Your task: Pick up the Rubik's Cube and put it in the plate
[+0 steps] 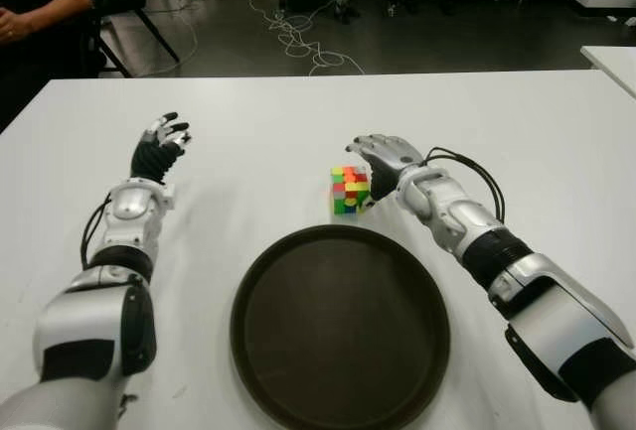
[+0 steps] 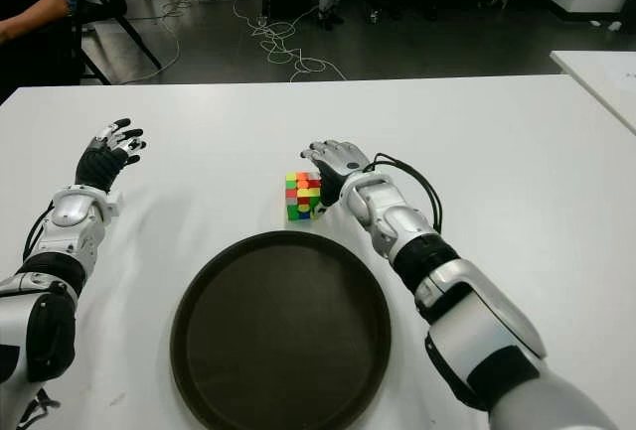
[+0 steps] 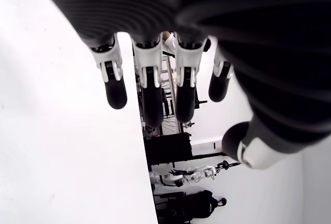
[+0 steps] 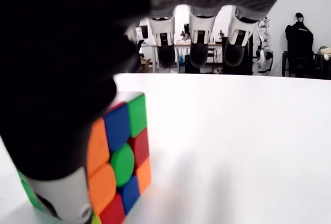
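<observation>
Right hand beside the Rubik's Cube, plate empty

The Rubik's Cube point(image 1: 349, 191) sits on the white counter point(image 1: 298, 122) at frame centre, just above the dark plate point(image 1: 340, 327). The right hand point(image 1: 383, 160) is close against its right side, fingers spread, gripping nothing. The left hand point(image 1: 159, 144), upper left, hangs with fingers apart
</observation>
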`<state>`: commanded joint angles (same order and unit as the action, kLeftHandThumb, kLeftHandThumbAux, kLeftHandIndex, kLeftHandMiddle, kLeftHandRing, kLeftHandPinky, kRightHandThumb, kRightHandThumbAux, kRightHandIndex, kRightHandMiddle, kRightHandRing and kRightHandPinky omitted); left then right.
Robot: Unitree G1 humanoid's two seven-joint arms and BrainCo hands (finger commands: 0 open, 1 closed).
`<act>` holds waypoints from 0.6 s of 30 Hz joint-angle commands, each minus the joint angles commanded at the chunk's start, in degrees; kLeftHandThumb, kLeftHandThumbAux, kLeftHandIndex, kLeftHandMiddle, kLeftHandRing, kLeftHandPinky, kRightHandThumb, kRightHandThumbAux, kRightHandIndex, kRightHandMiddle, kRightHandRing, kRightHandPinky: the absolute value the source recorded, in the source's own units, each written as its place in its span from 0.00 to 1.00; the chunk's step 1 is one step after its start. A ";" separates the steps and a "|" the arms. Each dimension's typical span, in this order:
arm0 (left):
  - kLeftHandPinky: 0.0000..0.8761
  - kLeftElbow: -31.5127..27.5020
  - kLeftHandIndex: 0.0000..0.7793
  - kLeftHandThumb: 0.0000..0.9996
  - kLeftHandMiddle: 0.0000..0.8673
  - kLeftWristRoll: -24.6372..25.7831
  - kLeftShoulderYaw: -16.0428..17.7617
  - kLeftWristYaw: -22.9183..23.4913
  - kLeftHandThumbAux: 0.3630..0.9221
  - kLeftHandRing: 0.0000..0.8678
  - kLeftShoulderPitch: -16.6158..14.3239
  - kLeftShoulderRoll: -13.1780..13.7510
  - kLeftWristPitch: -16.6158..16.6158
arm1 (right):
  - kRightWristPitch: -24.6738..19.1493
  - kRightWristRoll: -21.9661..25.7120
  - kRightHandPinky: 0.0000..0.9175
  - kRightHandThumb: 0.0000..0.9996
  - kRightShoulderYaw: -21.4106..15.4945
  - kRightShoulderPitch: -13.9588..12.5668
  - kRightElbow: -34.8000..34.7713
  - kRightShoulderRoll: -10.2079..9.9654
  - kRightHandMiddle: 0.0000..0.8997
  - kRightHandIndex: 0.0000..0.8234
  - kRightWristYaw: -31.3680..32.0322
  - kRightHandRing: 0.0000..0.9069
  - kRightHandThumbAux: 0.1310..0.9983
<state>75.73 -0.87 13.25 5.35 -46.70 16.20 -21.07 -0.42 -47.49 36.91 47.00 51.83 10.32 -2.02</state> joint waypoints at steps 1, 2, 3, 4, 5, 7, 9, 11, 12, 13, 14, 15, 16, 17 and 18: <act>0.19 -0.01 0.17 0.22 0.23 0.04 0.02 0.08 0.43 0.21 0.00 0.00 0.01 | 0.01 0.03 0.08 0.00 0.03 0.08 0.32 -0.08 0.05 0.05 -0.22 0.06 0.78; 0.19 -0.02 0.17 0.22 0.23 0.05 0.03 0.08 0.43 0.22 0.02 0.01 0.00 | 0.05 0.10 0.08 0.00 0.03 0.14 0.53 -0.15 0.05 0.05 -0.35 0.06 0.78; 0.19 -0.03 0.17 0.22 0.23 0.06 0.04 0.08 0.42 0.22 0.02 0.01 -0.01 | 0.08 0.16 0.08 0.00 0.05 0.19 0.71 -0.19 0.05 0.05 -0.46 0.06 0.78; 0.19 -0.03 0.18 0.23 0.23 0.05 0.05 0.03 0.42 0.22 0.03 0.00 -0.01 | 0.11 0.23 0.07 0.00 0.06 0.27 0.97 -0.27 0.05 0.05 -0.55 0.06 0.78; 0.19 -0.03 0.18 0.22 0.23 0.04 0.06 0.00 0.42 0.22 0.02 0.00 -0.01 | 0.14 0.29 0.07 0.00 0.06 0.36 1.19 -0.33 0.04 0.05 -0.62 0.05 0.79; 0.19 -0.03 0.18 0.22 0.23 0.04 0.10 -0.08 0.41 0.21 0.01 -0.01 0.01 | 0.13 0.38 0.07 0.00 0.07 0.57 1.81 -0.54 0.04 0.04 -0.77 0.05 0.79; 0.19 -0.04 0.18 0.22 0.24 0.02 0.10 -0.21 0.40 0.22 -0.04 -0.04 0.02 | 0.17 0.50 0.07 0.00 0.03 0.74 2.34 -0.72 0.03 0.04 -0.93 0.04 0.79; 0.19 -0.05 0.19 0.22 0.24 -0.07 0.04 -0.42 0.40 0.22 -0.05 -0.08 -0.06 | 0.33 0.58 0.07 0.00 0.01 0.85 2.83 -0.90 0.03 0.04 -1.21 0.04 0.79; 0.19 -0.07 0.19 0.22 0.24 -0.16 -0.03 -0.62 0.40 0.22 -0.04 -0.10 -0.15 | 0.54 0.60 0.07 0.00 0.02 0.90 3.16 -1.03 0.03 0.04 -1.45 0.04 0.78; 0.19 -0.07 0.20 0.22 0.24 -0.22 -0.07 -0.77 0.40 0.22 -0.04 -0.12 -0.21 | 0.70 0.62 0.07 0.00 0.03 0.95 3.43 -1.12 0.04 0.04 -1.64 0.05 0.79; 0.19 -0.08 0.20 0.22 0.24 -0.27 -0.11 -0.88 0.40 0.22 -0.05 -0.15 -0.24 | 0.93 0.61 0.07 0.00 0.06 0.99 3.69 -1.21 0.04 0.04 -1.88 0.05 0.79; 0.19 -0.08 0.20 0.22 0.24 -0.29 -0.13 -0.92 0.40 0.22 -0.06 -0.16 -0.25 | 1.09 0.59 0.07 0.00 0.09 1.02 3.86 -1.26 0.04 0.05 -2.04 0.05 0.79; 0.19 -0.09 0.20 0.22 0.24 -0.32 -0.17 -0.93 0.40 0.22 -0.05 -0.18 -0.28 | 1.54 0.59 0.07 0.00 0.15 0.98 3.94 -1.32 0.04 0.05 -2.36 0.05 0.79; 0.19 -0.10 0.19 0.22 0.24 -0.34 -0.20 -0.94 0.41 0.22 -0.04 -0.19 -0.30 | 1.89 0.59 0.07 0.00 0.19 0.96 4.03 -1.37 0.04 0.05 -2.61 0.05 0.79; 0.19 -0.10 0.19 0.22 0.24 -0.34 -0.22 -0.88 0.41 0.22 -0.03 -0.18 -0.33 | 2.28 0.61 0.07 0.00 0.25 0.96 4.12 -1.46 0.05 0.05 -2.79 0.05 0.79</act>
<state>75.63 -1.21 13.03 4.47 -46.73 16.02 -21.40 1.86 -46.88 37.17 47.96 55.95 8.87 -4.80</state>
